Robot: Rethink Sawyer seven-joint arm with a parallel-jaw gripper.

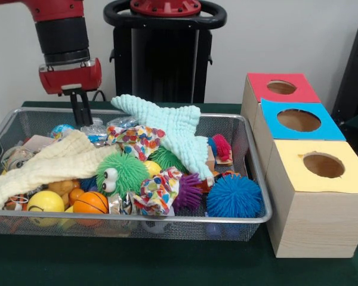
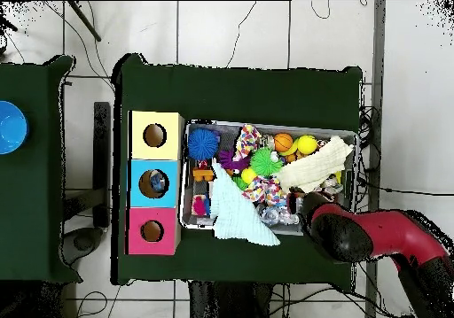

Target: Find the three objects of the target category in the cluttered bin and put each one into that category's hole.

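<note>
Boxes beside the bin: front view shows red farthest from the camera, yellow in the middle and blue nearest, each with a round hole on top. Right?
Not quite. The front view shows the blue box in the middle and the yellow box nearest the camera. The red box is farthest, and each has a round hole on top, beside the wire bin.

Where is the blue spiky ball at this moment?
In the front view the blue spiky ball lies in the wire bin's near right corner, beside the purple spiky toy and closest to the yellow-topped box.
</note>
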